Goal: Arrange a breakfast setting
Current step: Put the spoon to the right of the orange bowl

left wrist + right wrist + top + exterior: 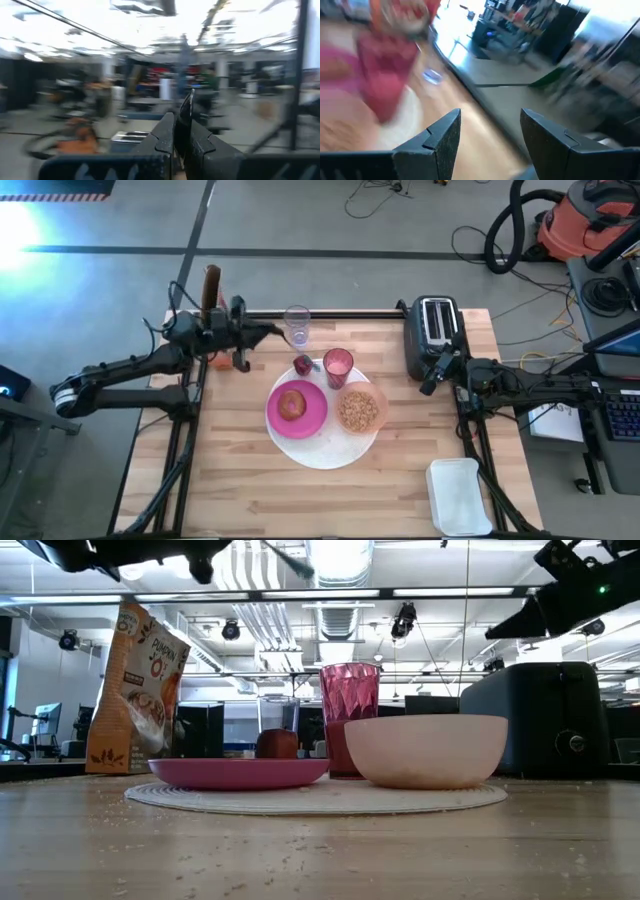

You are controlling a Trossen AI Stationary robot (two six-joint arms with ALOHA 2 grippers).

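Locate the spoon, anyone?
High view: the spoon is held in the left gripper, up in the air.

High view: looks straight down, far up, sees whole table (250, 480) and both arms. Low view: sits at table top, close, looks level across into room. Both show pink tumbler (338, 366) and magenta plate (312, 415). Left wrist view faces out to room. Right wrist view faces table edge.
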